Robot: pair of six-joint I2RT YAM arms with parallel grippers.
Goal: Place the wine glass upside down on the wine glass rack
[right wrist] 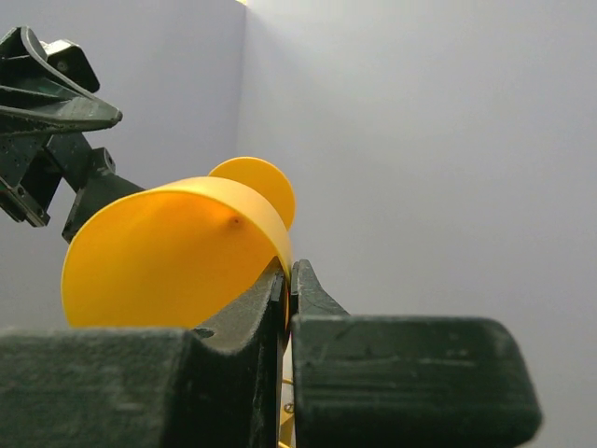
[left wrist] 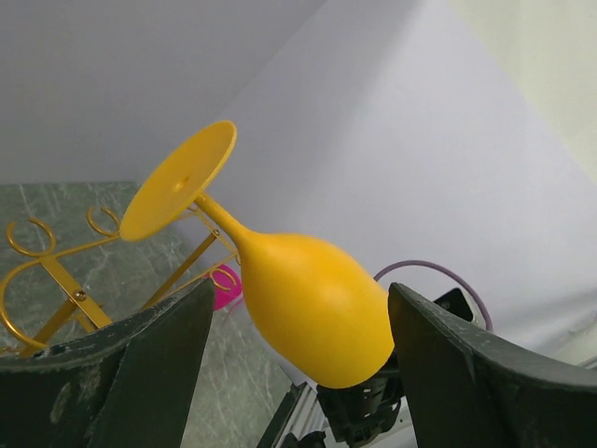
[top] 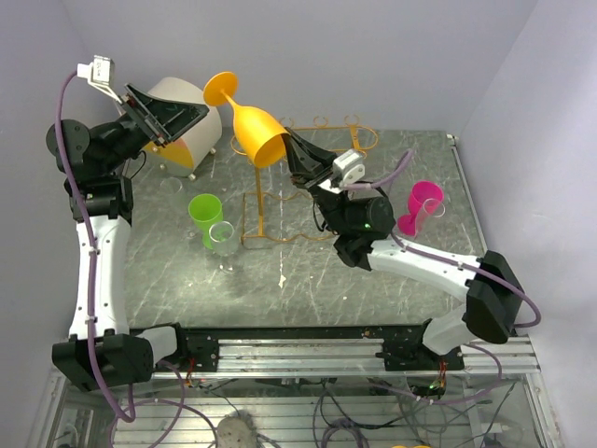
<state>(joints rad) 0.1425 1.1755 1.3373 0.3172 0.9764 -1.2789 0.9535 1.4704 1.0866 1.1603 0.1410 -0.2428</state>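
The yellow-orange wine glass (top: pixel 254 129) hangs tilted in the air over the left end of the orange-gold wire rack (top: pixel 312 191), foot pointing up and back-left, mouth toward the right arm. My right gripper (top: pixel 295 151) is shut on the glass rim; in the right wrist view its jaws (right wrist: pixel 289 271) pinch the rim of the glass (right wrist: pixel 168 252). My left gripper (top: pixel 175 121) is open and empty, raised at the back left, apart from the glass. The left wrist view shows the glass (left wrist: pixel 308 299) beyond its spread fingers (left wrist: pixel 159 364), with the rack (left wrist: pixel 56 271) behind.
A white cylinder (top: pixel 191 126) stands at the back left under the left gripper. A green cup (top: pixel 204 215) and a clear cup (top: pixel 224 238) stand left of the rack. A pink wine glass (top: pixel 422 205) with a clear glass beside it stands to the right.
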